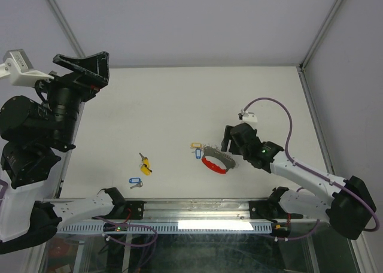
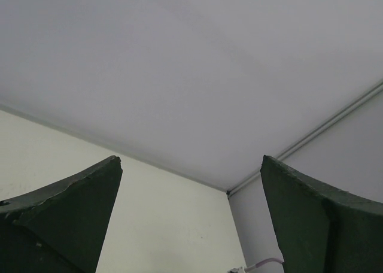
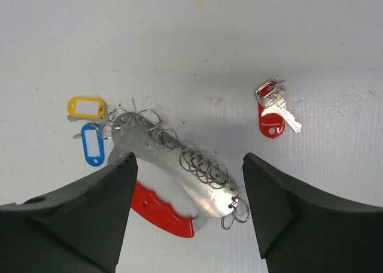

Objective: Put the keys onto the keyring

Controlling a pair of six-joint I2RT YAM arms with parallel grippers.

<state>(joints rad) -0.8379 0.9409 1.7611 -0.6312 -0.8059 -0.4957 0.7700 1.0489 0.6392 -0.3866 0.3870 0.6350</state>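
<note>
Left gripper [image 2: 191, 159] raised high off the table [image 3: 197, 39], jaws spread wide, empty. Right gripper [image 3: 188, 165] low, released, jaws wide, hovering over keyring [image 3: 179, 180]. Keyring flat on table: red band joined to a metal plate lined with rings. Yellow-tagged key [image 3: 87, 107] and blue-tagged key [image 3: 93, 144] against one end. Red-tagged key [image 3: 272, 112] beyond, lying apart.

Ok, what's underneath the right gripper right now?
The keyring lies beneath the open right gripper. A yellow-tagged key and a blue-tagged key sit at one end; a red-tagged key lies apart. One finger covers part of its red band.
</note>
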